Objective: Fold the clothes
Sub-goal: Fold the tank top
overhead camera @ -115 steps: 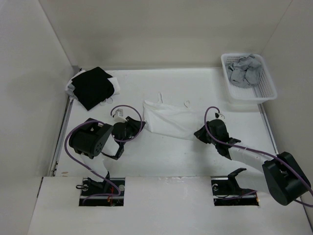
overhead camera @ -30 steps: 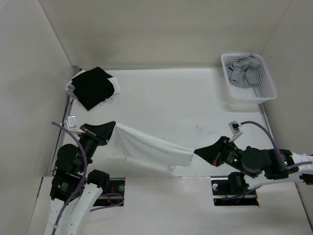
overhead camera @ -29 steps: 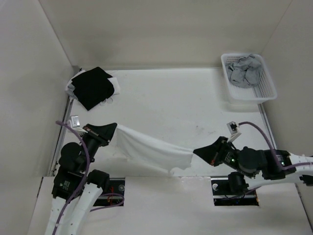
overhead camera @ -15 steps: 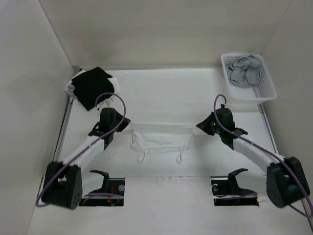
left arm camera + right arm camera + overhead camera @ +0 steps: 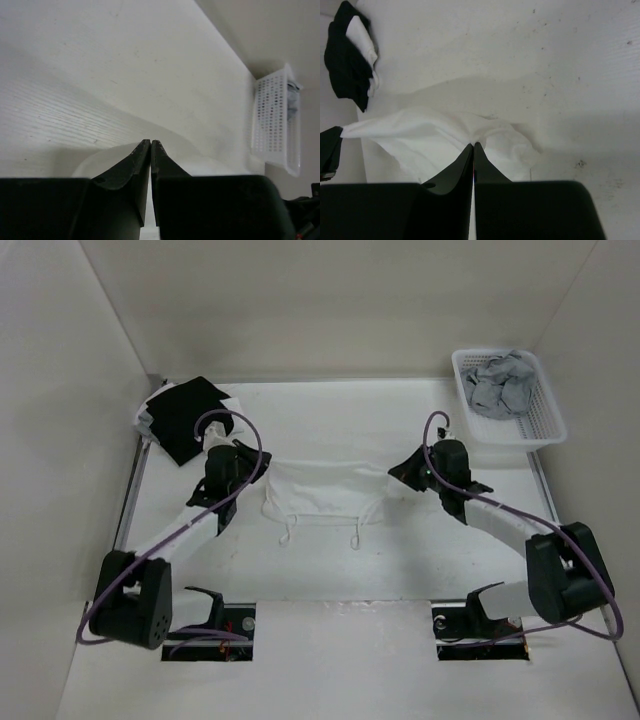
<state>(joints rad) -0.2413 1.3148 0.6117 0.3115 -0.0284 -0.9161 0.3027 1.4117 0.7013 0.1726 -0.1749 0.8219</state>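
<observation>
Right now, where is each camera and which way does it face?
Top external: above, behind the bases, looking down; left arm, right arm, white camisole between.
Left wrist: on left arm, facing right toward white basket; shut left fingers.
Right wrist: on right arm, facing left toward black garment; right fingers pinch camisole.
Shared: top and right wrist show camisole.

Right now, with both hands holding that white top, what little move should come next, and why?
Probably lower both hands and let go. The left hand and right hand each pinch a far corner of the white top, spread between them, its straps lying on the table.
</observation>
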